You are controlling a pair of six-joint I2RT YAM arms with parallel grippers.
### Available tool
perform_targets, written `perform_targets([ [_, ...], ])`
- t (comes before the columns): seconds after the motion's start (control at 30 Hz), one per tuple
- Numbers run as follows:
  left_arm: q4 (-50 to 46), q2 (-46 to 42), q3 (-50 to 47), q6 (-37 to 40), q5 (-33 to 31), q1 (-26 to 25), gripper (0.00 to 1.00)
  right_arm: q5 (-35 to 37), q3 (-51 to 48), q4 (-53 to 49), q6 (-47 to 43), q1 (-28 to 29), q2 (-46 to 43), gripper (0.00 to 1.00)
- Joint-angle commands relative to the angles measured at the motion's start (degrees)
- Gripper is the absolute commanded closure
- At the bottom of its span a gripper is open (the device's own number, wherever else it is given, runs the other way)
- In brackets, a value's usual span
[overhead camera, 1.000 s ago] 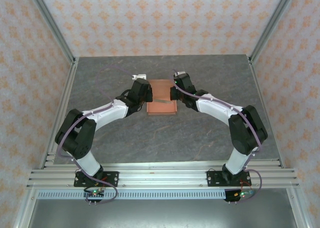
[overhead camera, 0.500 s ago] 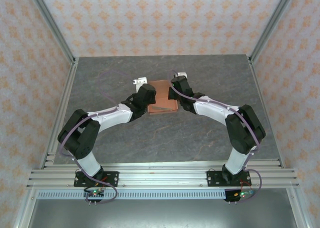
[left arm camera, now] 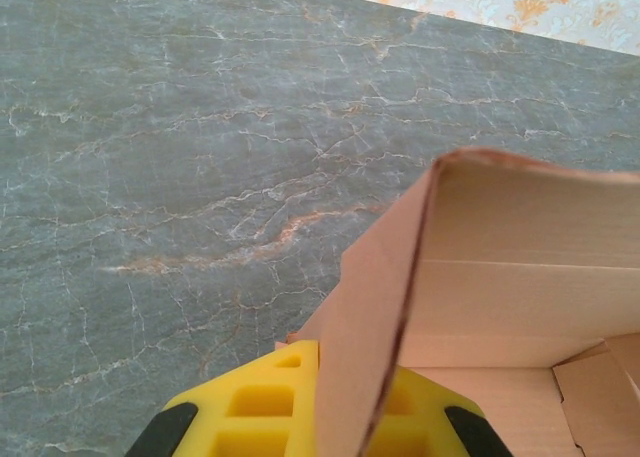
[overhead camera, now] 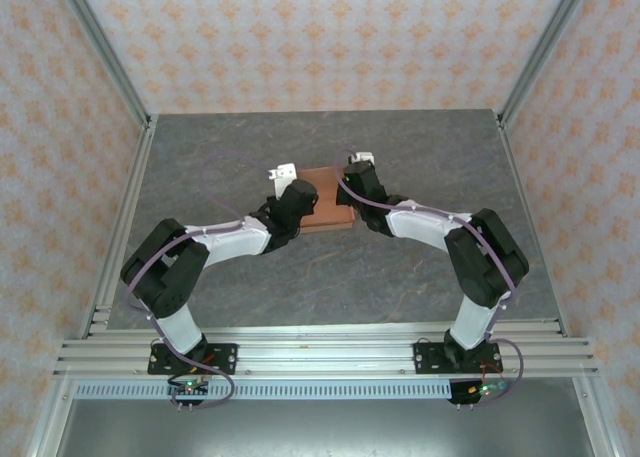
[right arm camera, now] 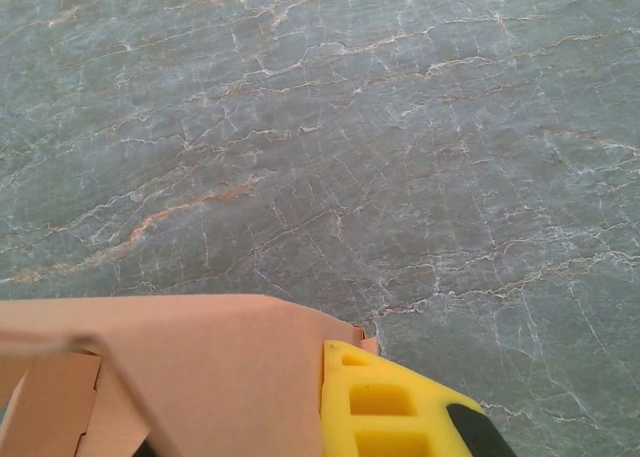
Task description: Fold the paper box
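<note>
Card was pinched from both sides. The paper box lay in the middle of the grey table, between the two arms, partly folded up.

The left gripper was pressed together on the box's left wall. In its wrist view the thin card stood on its edge between the yellow fingers. I think it held the wall that way so it would stand straight and the crease would set.

The right gripper was pressed together on the other side. In its wrist view a flap of card lay bent over beside one yellow finger. I think it pinched that flap to stop the box from sliding. Holding both sides at once probably kept the light card from flopping flat.

Some things were hard to see. From above, the black wrists covered the box's two sides, so the pinch spots were hidden there. In the right wrist view the card hid the other finger. Both wrist views cut the box off, so I could not tell how many walls were up or whether any tabs were tucked in.
</note>
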Motion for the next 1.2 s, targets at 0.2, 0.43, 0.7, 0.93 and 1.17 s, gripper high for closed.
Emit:
perform_targets([
  [0.2,2.46,1.66,-4.14,-2.66,-10.63,-2.83,0.99,2.97,-5.14,5.77,1.76,0.21,-1.87,1.00],
  [0.43,4.62,2.33,-6.14,-2.18,-13.70,-4.42,0.99,3.18,-9.72,10.37,0.86,0.31,-3.52,1.00],
  [0.7,8.03,2.38,-8.67,-1.19,-17.31,-5.50,0.99,4.66,-13.45,15.91,-0.78,1.26,-3.55,1.00],
  [0.93,11.61,3.12,-11.01,0.17,-20.02,-6.14,0.98,6.09,-17.07,21.33,-1.11,1.54,-3.06,1.00],
  [1.17,15.40,4.15,-10.57,4.15,-21.76,-6.14,0.98,9.67,-16.03,22.49,-1.79,1.54,-2.31,1.00],
])
